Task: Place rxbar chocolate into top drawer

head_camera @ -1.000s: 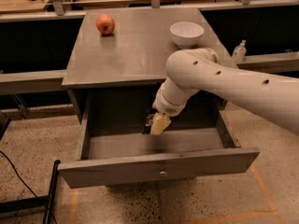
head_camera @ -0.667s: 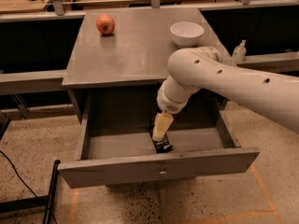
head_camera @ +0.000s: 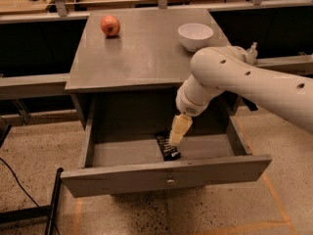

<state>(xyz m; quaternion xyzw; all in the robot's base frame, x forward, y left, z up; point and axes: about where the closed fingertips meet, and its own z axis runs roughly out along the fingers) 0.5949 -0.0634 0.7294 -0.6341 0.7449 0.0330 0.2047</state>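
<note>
The rxbar chocolate (head_camera: 167, 147), a small black bar with white lettering, lies on the floor of the open top drawer (head_camera: 166, 174), near its middle and close to the front panel. The drawer is pulled far out of the grey cabinet, and its small round knob (head_camera: 169, 182) shows on the front panel. My gripper (head_camera: 179, 130) hangs inside the drawer at the end of the white arm. It is just above and slightly right of the bar, with its tip near the bar's far end. I cannot tell whether it touches the bar.
A red apple (head_camera: 110, 25) sits at the back left of the cabinet top (head_camera: 142, 53), and a white bowl (head_camera: 195, 35) at the back right. The white arm (head_camera: 254, 84) reaches in from the right over the drawer's right side. A black stand (head_camera: 51, 207) is on the floor at the lower left.
The bar, up at the gripper a second ago, now lies on the drawer floor. The gripper has shifted slightly right.
</note>
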